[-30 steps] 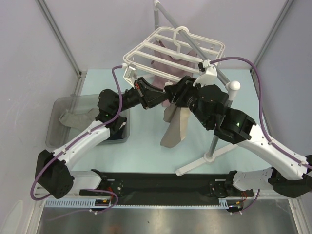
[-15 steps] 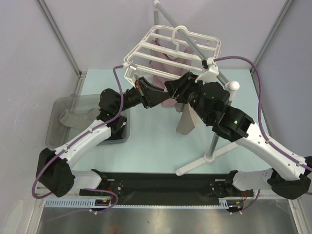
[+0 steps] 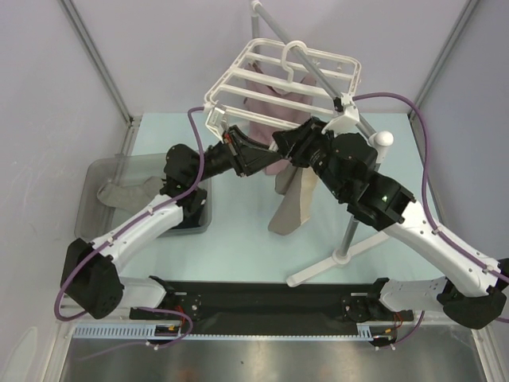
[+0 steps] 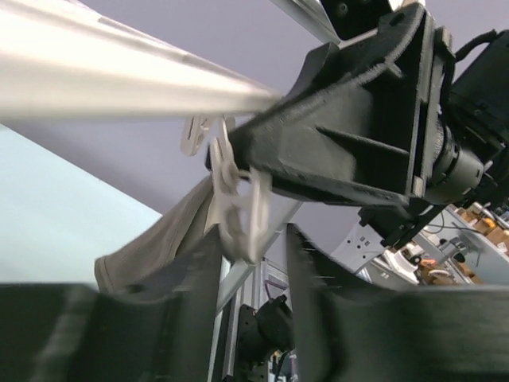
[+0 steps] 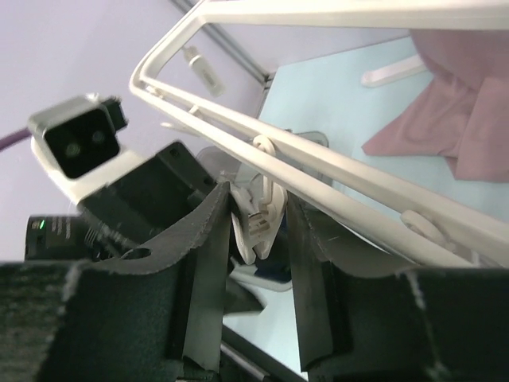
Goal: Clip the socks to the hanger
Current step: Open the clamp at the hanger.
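The white hanger (image 3: 231,70) hangs tilted from the pole stand, and its bars cross the left wrist view (image 4: 119,79) and the right wrist view (image 5: 358,179). A grey sock (image 3: 288,208) dangles under it where both grippers meet; its top is hidden behind my right gripper. My right gripper (image 3: 285,147) (image 5: 258,199) grips a small white clip (image 5: 258,219) on both sides. My left gripper (image 3: 269,157) (image 4: 250,239) is open, with that clip's tip (image 4: 238,203) between its fingers. I cannot tell what holds the sock.
A mauve cloth (image 3: 274,99) hangs from the hanger's far side. A grey bin (image 3: 91,207) at the left holds a grey sock (image 3: 123,191) and something dark navy (image 3: 189,221). The grey pole stand (image 3: 350,231) rises at the right, its foot (image 3: 318,270) on the table.
The hanger has shifted a little and both grippers stayed at about the same height. The hanging grey sock swung right, then back left.
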Robot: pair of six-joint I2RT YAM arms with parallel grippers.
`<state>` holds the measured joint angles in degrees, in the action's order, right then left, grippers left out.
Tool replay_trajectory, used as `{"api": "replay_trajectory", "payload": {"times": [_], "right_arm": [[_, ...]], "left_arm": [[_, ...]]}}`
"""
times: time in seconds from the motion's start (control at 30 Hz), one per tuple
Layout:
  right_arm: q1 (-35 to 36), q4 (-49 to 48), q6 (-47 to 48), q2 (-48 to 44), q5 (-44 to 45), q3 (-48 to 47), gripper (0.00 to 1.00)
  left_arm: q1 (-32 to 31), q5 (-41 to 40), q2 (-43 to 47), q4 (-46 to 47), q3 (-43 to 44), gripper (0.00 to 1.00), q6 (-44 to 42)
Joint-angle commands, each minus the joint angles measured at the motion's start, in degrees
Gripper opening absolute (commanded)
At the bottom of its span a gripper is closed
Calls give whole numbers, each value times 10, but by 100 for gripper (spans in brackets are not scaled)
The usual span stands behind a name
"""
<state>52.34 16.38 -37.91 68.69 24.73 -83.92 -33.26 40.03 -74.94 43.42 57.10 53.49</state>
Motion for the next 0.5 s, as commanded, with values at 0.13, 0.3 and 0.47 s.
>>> {"api": "replay_trajectory", "payload": {"times": [0.13,0.3,0.47], "right_arm": [[-34,-1,13,-4,-2,2,0],[-47,-12,17,-4,-32,16,0],[-50,-14,39,-3,-36,20,0]], "left_arm": [[-4,-43,96,-110,-34,66,-84],[-3,-119,214,-303,-44,69,-167],[-3,-309,318,-581,-27,65,-217]]}}
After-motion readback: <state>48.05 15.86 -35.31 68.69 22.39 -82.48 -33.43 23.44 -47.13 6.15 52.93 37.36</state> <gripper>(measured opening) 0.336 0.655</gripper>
